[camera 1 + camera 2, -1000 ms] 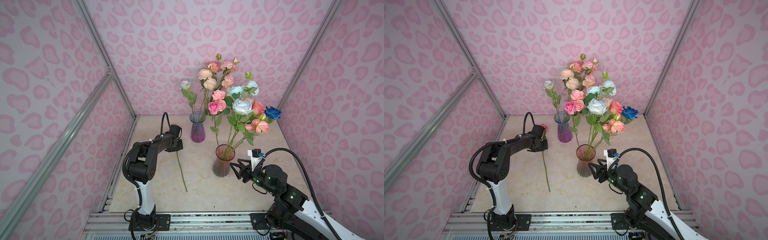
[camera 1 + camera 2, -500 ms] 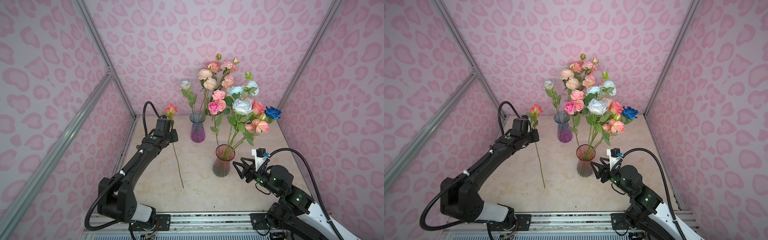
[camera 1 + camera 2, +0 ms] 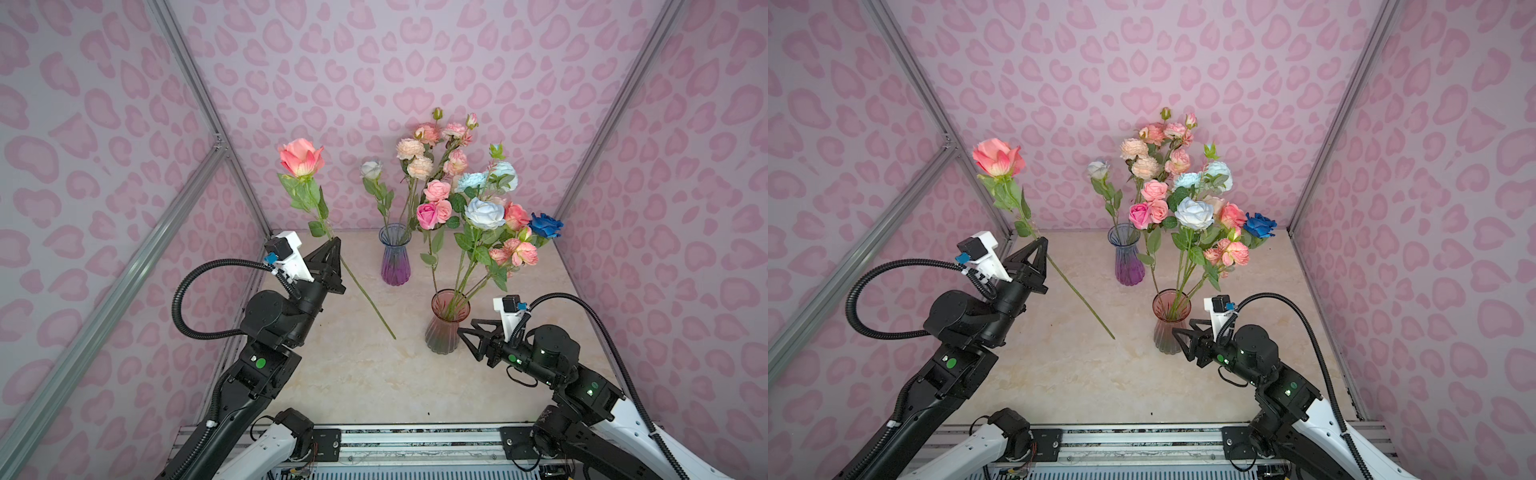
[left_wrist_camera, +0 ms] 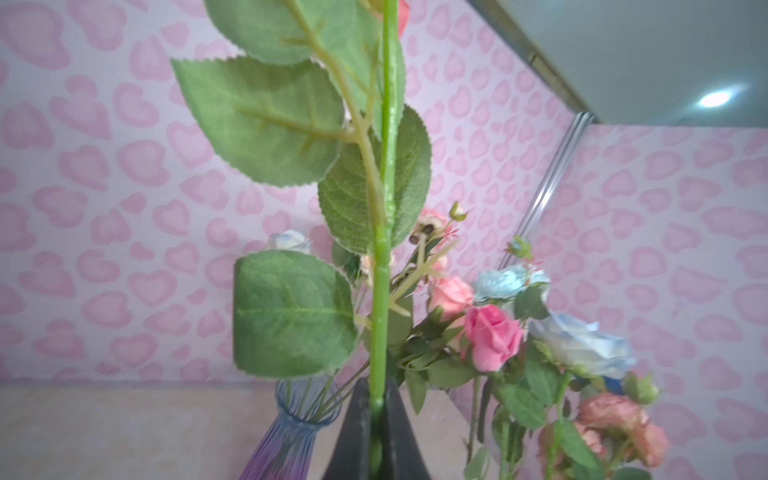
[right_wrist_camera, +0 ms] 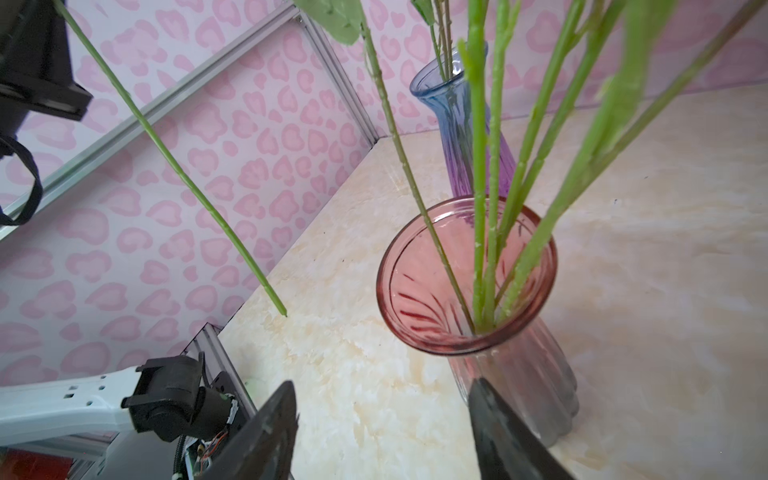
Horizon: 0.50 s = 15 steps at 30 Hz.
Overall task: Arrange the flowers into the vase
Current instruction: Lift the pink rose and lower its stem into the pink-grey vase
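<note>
**Item: pink rose** (image 3: pixel 301 158) — one long green-stemmed flower, leafy below the bloom.
Place: bloom in the upper left-centre of both top views. The stem slants down to the right, with its cut end low near the pink vase (image 3: pixel 440 336). Whether that end clears the table (image 3: pixel 353 382) cannot be told.
Change: a second ago the stem lay low along the table with the arm folded down over it. The arm has since stretched and risen, and the rose now stands nearly upright.

**Holder: left gripper** (image 3: pixel 333 243), pinched tight on the stem just under the lowest leaf. The left wrist view shows the stem running straight up between its closed jaws.

**Other flowers** (image 3: pixel 484 212) are already standing in two vessels: the pink vase at centre-right and a purple vase (image 3: pixel 395 266) behind it.

**Right gripper** (image 3: pixel 466 327) has its jaws apart and holds nothing. It is held well above the table, in front of the pink vase.

Judgement — the pickup looks done. What remains is carrying the rose over and threading its cut end into a mouth. The pink vase already holds a few stems, but much of its mouth is open, so there is room to enter.
</note>
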{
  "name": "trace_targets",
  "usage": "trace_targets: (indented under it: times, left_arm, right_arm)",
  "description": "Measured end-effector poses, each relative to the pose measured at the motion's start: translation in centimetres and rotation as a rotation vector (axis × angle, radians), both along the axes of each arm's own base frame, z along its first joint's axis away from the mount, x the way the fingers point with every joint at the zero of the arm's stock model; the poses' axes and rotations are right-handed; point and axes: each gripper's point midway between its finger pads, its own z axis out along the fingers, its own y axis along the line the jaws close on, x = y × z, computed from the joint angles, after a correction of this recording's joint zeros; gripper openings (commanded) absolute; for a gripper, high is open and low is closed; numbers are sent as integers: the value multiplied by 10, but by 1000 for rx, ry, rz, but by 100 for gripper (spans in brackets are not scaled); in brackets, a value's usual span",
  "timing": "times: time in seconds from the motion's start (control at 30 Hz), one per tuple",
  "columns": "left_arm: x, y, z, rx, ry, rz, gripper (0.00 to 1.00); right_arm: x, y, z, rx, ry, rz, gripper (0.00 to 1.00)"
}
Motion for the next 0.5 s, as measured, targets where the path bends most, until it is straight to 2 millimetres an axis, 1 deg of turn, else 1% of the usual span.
trace_targets:
  times: [0.13, 0.2, 0.23, 0.33, 0.43, 0.5]
  left_arm:
    - [-14, -26, 37, -20, -124, -80, 3]
    - [-19, -37, 54, -27, -179, -104, 3]
    - [-23, -43, 67, -33, -215, -117, 3]
    - [-30, -58, 96, -45, -301, -141, 3]
    - [-35, -81, 112, -34, -364, -168, 3]
    - [-35, -99, 113, -9, -386, -182, 3]
  right_arm:
    - [-2, -5, 10, 2, -19, -10, 66]
    - [-2, -11, 12, 0, -29, -35, 66]
    - [0, -15, 13, 1, -35, -53, 66]
    - [2, -23, 12, -8, -33, -89, 67]
    - [4, -34, 12, -13, -38, -134, 67]
    - [6, -39, 15, -8, -44, -152, 67]
